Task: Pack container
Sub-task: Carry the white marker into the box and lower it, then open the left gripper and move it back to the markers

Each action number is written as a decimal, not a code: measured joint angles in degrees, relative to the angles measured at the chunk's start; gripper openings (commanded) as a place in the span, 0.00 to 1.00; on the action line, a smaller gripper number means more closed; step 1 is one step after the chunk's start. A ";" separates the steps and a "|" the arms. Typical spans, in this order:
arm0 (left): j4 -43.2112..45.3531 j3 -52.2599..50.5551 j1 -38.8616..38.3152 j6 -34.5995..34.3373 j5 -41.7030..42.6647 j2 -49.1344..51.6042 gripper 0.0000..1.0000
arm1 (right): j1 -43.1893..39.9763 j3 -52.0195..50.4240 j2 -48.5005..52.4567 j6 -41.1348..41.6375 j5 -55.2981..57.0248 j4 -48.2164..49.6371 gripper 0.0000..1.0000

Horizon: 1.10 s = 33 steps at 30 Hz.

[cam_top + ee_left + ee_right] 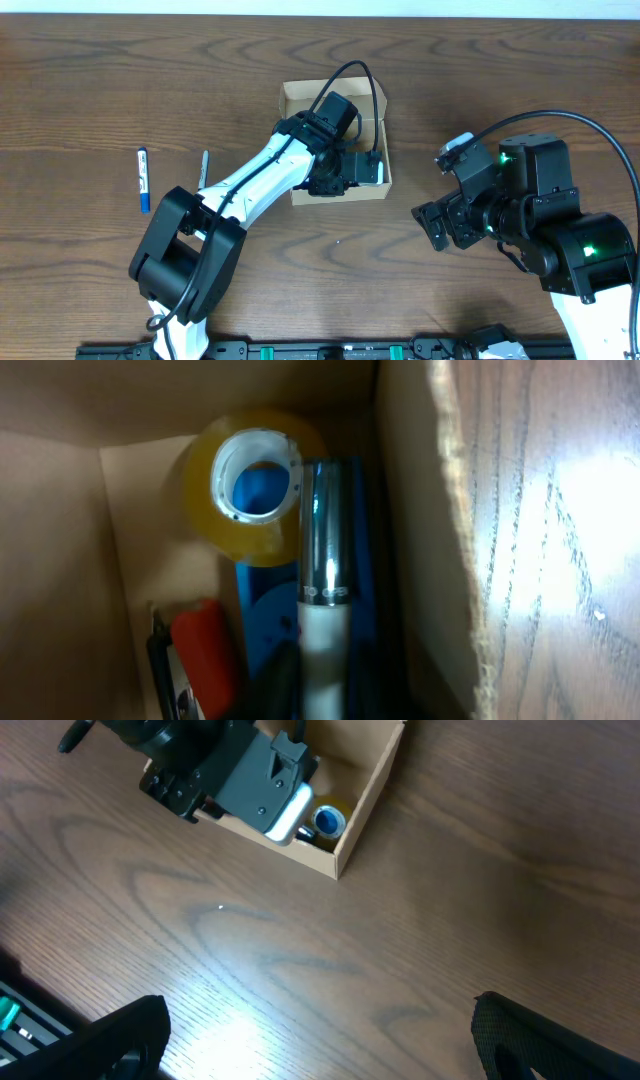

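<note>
The container, a tan cardboard box (300, 92), stands open at the table's middle; its flap lid is open at the back. My left gripper (352, 172) reaches down inside it. In the left wrist view its dark fingers (322, 680) sit on both sides of a white and silver tube (325, 530) that lies along the box's right wall (420, 540). A yellow tape roll (250, 480), a blue item (262, 620) and a red item (205, 650) lie in the box. My right gripper (432, 225) is open and empty over bare table (320, 1020), right of the box (370, 800).
A blue and white marker (143, 178) and a thin grey pen (204, 165) lie on the table at the left. The left arm stretches from the front edge up to the box. The tape roll also shows in the right wrist view (328, 820).
</note>
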 measured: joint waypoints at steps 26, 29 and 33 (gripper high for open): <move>0.81 9.11 0.04 -10.78 -13.77 -5.01 0.10 | 0.00 0.00 0.00 0.00 0.00 0.00 0.99; 0.26 9.29 0.55 -14.34 -16.81 -9.20 0.06 | 0.00 0.00 0.00 -0.02 0.00 0.00 0.99; -2.67 9.38 3.41 -20.63 -18.53 -14.78 0.06 | 0.00 0.00 0.00 0.00 0.02 0.00 0.99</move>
